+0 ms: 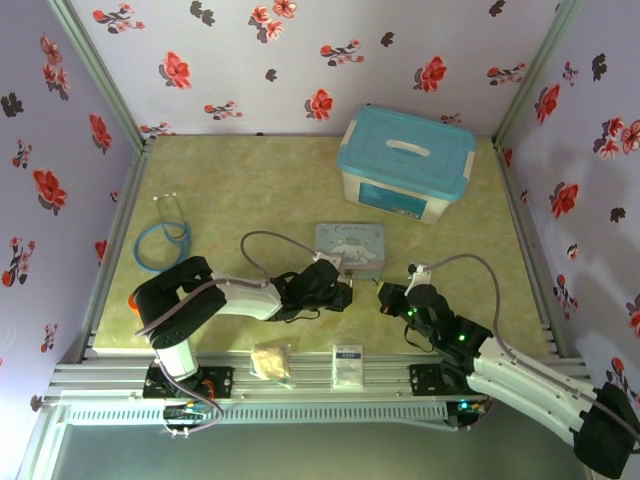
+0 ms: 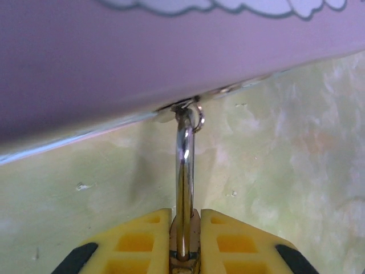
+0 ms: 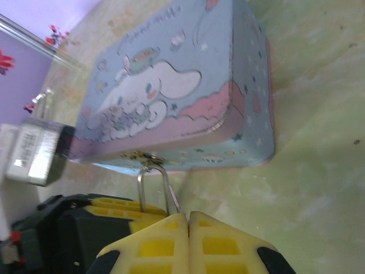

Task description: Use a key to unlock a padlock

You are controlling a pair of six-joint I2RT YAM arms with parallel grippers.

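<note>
Step in hand: bracing the lock. The left tool (image 2: 185,224) is clenched on the body of the padlock (image 2: 183,165) at bottom centre of the left wrist view, with the shackle hooked into the tin (image 2: 142,51) hasp. The long axis runs straight up the frame, shackle end uppermost, keyhole end hidden. The right tool (image 3: 189,220) is pinched closed, and I cannot tell if it holds the key; the next move likely needs the key lined up on that axis.
</note>
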